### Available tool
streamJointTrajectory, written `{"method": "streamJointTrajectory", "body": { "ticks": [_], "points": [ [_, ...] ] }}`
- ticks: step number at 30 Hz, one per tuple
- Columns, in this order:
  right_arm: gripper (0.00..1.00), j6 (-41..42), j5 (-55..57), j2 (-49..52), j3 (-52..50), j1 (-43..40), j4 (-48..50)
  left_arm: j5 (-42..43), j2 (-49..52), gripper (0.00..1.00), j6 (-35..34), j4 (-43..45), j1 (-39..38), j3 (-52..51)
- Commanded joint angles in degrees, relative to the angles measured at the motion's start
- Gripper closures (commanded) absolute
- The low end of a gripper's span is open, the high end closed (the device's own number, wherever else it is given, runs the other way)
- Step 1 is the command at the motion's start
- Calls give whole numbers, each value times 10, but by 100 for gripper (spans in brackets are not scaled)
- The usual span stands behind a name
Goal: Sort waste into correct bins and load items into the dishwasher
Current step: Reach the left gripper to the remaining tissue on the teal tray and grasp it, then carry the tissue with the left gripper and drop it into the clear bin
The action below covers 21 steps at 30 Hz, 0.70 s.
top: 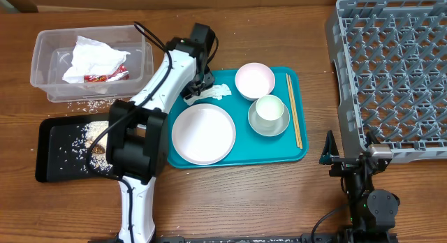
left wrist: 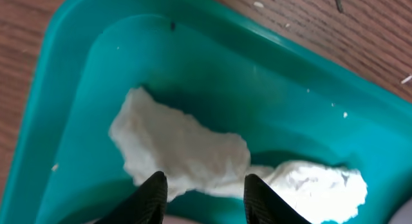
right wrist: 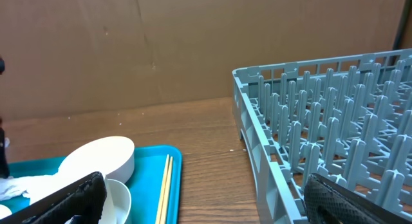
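A crumpled white napkin lies in the far left corner of the teal tray. My left gripper hangs over it, open, the tips straddling its near edge. On the tray sit the white plate, white bowl, small cup in the grey dish, and chopsticks. The grey dish rack stands at the right. My right gripper is wide open, empty, by the rack's near left corner.
A clear tub at the back left holds another napkin and a red sauce packet. A black tray in front of it holds rice and brown scraps. Rice grains lie scattered between them.
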Motion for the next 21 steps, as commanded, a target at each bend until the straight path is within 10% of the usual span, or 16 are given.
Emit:
{"method": "streamJointTrajectory", "body": {
  "ticks": [1,8,13,21],
  "points": [
    [0,-3,1,-6,-6,-2,3,-30,-5,58,-6,32,-15,-32],
    [0,-3,1,-6,-6,-2,3,-44,-5,58,4,79,-26,-75],
    [0,-3,1,-6,-6,-2,3,-47,-5,96,4,82,-26,-75],
    [0,-3,1,-6,-6,-2,3,-47,-13,96,21,-18,-26,35]
  ]
}}
